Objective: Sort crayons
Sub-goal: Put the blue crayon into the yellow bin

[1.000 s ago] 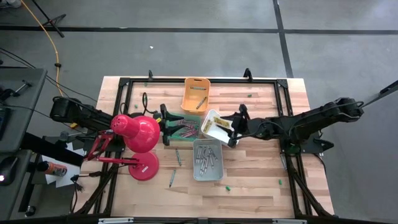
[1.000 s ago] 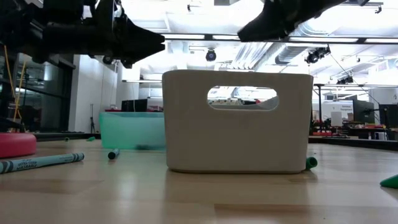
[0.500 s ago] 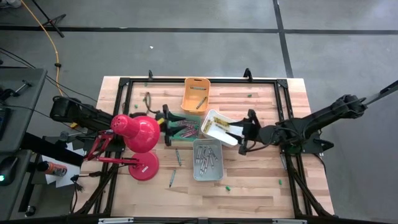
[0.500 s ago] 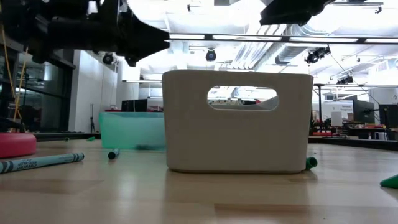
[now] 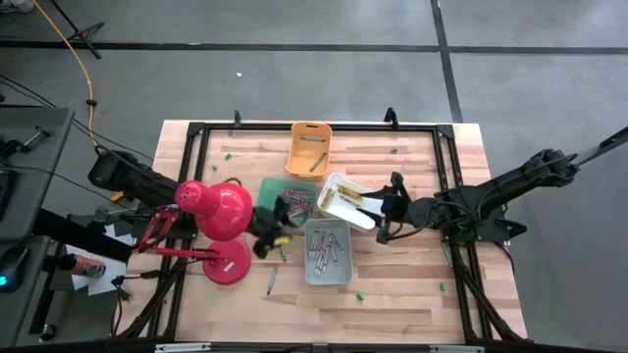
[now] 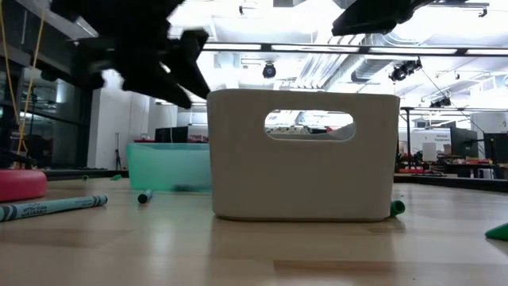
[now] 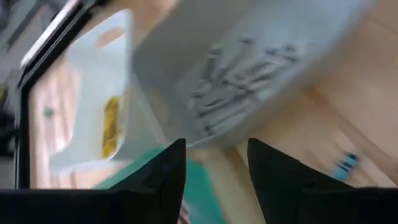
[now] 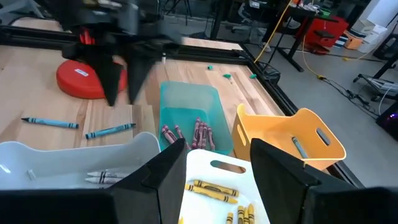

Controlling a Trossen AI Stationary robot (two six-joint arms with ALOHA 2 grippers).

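Lying sorted by colour near the desk's middle, the crayons (image 5: 328,248) fill four bins: grey ones in the grey bin (image 5: 327,270), yellow ones (image 8: 214,188) in the white bin (image 5: 345,186), reddish ones (image 8: 200,133) in the green bin (image 5: 278,186), and a few in the orange bin (image 5: 308,147) at 12 o'clock. Two loose blue crayons lie on the bare wood at 9 o'clock from the grey bin, one (image 5: 281,245) just beside it and one (image 5: 271,282) lower, toward 7 o'clock.

The left claw (image 5: 265,233) hovers above the desk between the green bin and the grey bin, just at 3 o'clock from the red lamp (image 5: 221,211). Its fingers (image 7: 155,186) stand apart with a clear gap, and nothing is held between them.

The right claw (image 5: 385,211) sits at 3 o'clock from the white bin, close to its rim. Its fingers (image 8: 283,177) are spread, the white bin showing through the gap, and they hold nothing.

The lamp's round red base (image 5: 228,262) rests on the desk (image 5: 412,304) at 9 o'clock from the grey bin.
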